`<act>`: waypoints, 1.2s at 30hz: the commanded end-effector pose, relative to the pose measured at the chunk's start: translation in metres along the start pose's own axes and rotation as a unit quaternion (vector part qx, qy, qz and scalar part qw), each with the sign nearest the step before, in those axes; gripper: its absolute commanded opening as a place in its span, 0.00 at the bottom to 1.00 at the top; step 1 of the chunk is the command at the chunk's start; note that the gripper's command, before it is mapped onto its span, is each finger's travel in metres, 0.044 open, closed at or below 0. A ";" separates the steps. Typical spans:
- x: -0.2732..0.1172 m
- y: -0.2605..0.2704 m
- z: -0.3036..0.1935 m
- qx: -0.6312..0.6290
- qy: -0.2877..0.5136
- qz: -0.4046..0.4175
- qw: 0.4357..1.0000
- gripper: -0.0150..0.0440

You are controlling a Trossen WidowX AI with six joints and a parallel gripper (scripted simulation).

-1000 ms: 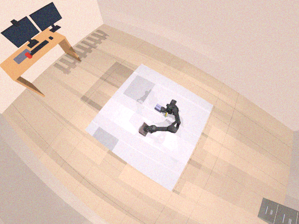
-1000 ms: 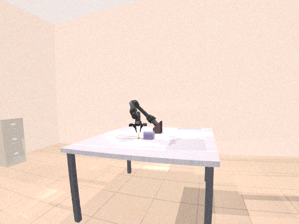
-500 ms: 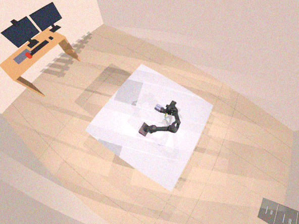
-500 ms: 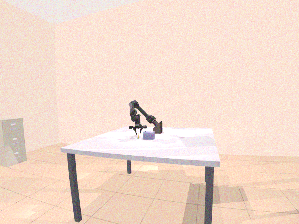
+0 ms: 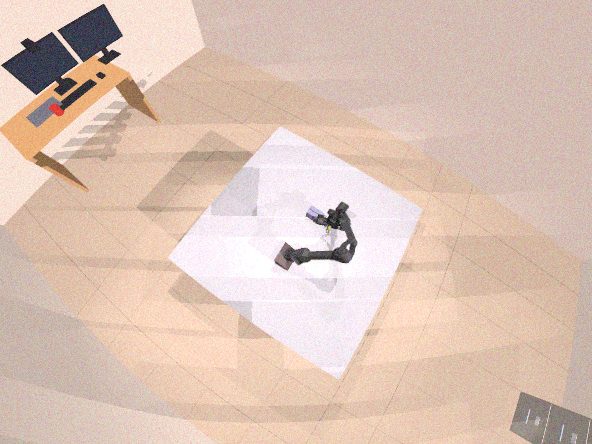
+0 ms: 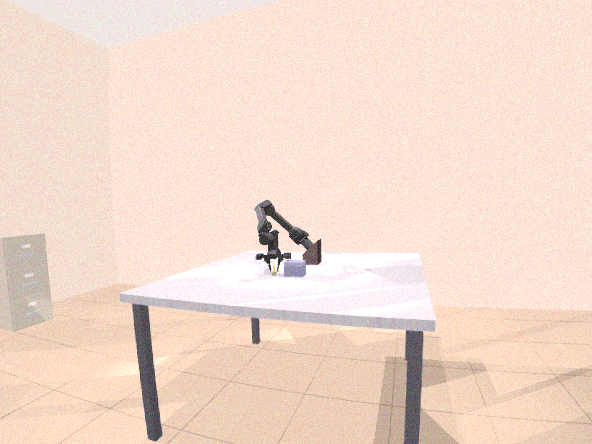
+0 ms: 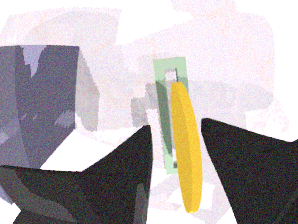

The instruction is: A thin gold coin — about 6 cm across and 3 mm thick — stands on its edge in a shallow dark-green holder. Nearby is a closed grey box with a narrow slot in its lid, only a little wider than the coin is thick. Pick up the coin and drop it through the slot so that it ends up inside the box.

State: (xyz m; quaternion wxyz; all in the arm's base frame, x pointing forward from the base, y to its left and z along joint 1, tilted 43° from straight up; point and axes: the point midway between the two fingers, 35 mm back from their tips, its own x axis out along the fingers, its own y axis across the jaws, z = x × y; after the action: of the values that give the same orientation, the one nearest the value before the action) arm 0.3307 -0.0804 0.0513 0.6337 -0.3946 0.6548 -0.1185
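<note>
Peach walls, tiled floor (image 6: 280,380); white table (image 6: 350,300); grey filing cabinet (image 6: 25,280); desk (image 5: 65,112) w/ 2 monitors (image 5: 62,47).
</note>
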 end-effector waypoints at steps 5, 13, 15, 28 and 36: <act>0.002 0.000 0.000 -0.002 0.000 -0.002 1.000 0.26; 0.002 0.000 0.000 -0.002 0.000 -0.002 1.000 0.25; 0.000 0.000 0.000 -0.002 0.000 -0.002 1.000 0.25; -0.031 0.001 0.004 -0.002 -0.001 0.001 1.000 0.25; -0.051 0.001 0.004 -0.002 -0.001 0.002 1.000 0.25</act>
State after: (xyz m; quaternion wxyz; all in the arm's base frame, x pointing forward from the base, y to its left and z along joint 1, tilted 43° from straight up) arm 0.3283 -0.0491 0.0805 0.6298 -0.3963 0.6583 -0.1139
